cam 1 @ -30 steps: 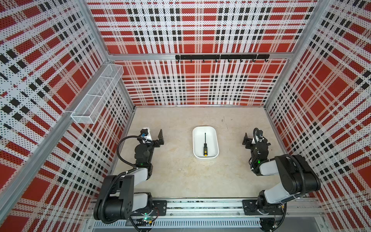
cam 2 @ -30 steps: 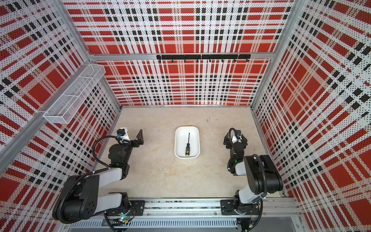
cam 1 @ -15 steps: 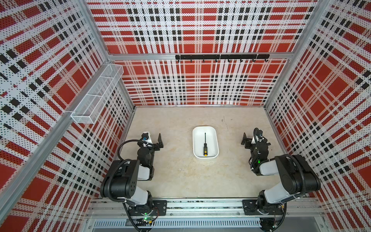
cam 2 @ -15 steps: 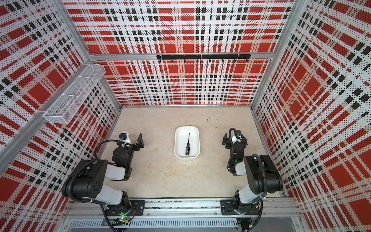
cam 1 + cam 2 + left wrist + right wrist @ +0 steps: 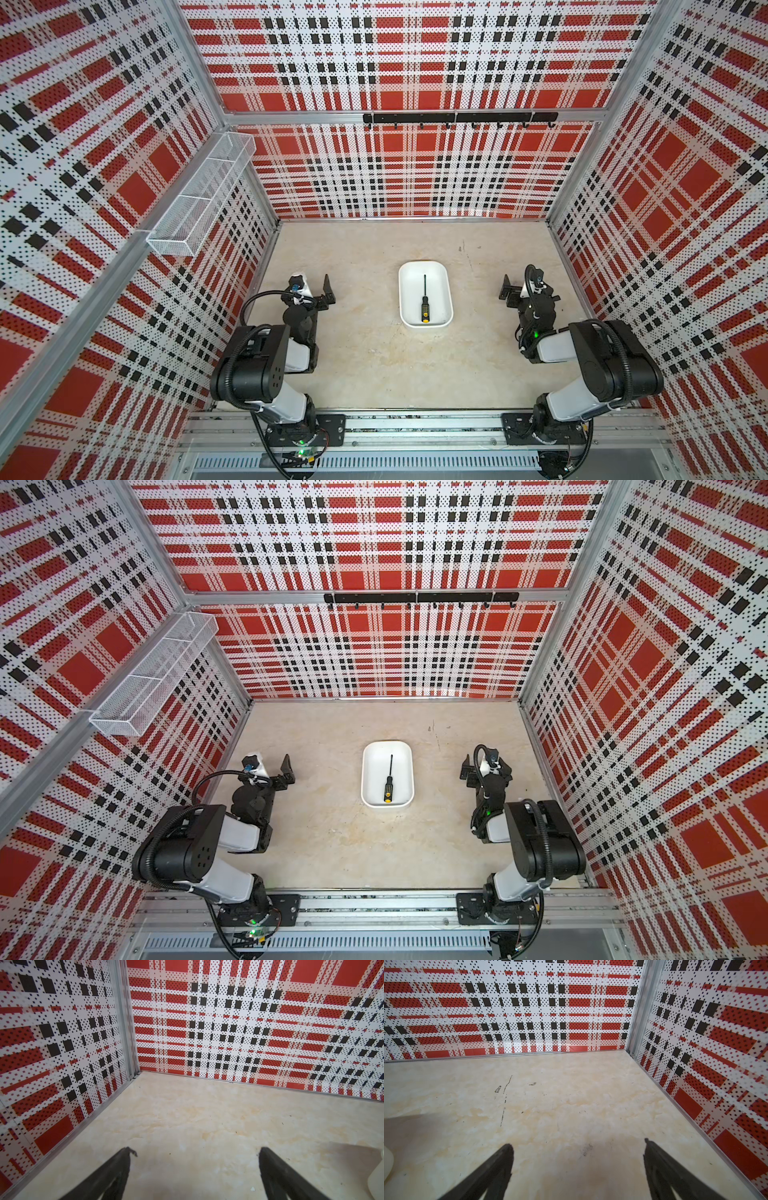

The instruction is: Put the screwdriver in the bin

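The screwdriver [image 5: 424,300] [image 5: 388,782], with a black handle, yellow dots and a yellow end cap, lies lengthwise inside the white bin [image 5: 405,291] [image 5: 368,771] at the middle of the floor in both top views. My left gripper [image 5: 312,289] [image 5: 272,769] rests low to the left of the bin, open and empty. My right gripper [image 5: 527,291] [image 5: 486,769] rests to the right of the bin, also open and empty. In the wrist views the left gripper [image 5: 195,1150] and the right gripper [image 5: 577,1144] show only bare floor between their fingers. Neither gripper touches the bin.
Red plaid perforated walls enclose the beige floor [image 5: 374,365] on three sides. A white wire-mesh basket [image 5: 199,199] hangs on the left wall. A black hook rail [image 5: 457,117] runs along the back wall. Both arm bases sit on a metal rail [image 5: 415,428] at the front.
The left arm has folded back toward its base, its gripper shifting slightly nearer. The right gripper's jaws have opened a little wider. The screwdriver and bin have not moved.
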Motion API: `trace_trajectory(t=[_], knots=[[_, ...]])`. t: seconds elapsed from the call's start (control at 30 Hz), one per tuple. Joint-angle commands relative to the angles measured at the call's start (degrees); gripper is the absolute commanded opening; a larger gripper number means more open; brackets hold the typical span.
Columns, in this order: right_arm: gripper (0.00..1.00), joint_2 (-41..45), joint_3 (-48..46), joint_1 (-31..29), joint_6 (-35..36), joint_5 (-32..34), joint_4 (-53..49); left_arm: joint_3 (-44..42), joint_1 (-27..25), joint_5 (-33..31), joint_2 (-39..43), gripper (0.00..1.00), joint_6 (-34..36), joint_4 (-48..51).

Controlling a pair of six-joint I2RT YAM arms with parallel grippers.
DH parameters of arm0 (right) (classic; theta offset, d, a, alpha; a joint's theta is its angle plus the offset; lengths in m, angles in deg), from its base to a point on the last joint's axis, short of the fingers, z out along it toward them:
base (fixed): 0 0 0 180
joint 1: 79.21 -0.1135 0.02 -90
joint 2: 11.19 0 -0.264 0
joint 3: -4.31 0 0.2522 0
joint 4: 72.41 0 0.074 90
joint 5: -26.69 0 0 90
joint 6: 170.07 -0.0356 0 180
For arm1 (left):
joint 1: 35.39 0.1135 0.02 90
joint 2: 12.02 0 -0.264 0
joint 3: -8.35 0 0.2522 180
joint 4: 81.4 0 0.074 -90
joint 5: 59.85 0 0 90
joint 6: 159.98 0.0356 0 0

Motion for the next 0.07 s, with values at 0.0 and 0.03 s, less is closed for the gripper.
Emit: trace_trajectory(t=[0.0, 0.03], knots=[[1.0, -0.63, 0.38, 0.32, -0.02, -0.36, 1.02, 0.36, 0.24, -0.59, -0.51, 0.98, 0.07, -2.29], [1.0, -0.62, 0.29, 0.34, 0.0, -0.37, 1.02, 0.38, 0.2, -0.58, -0.51, 0.98, 0.07, -2.29]])
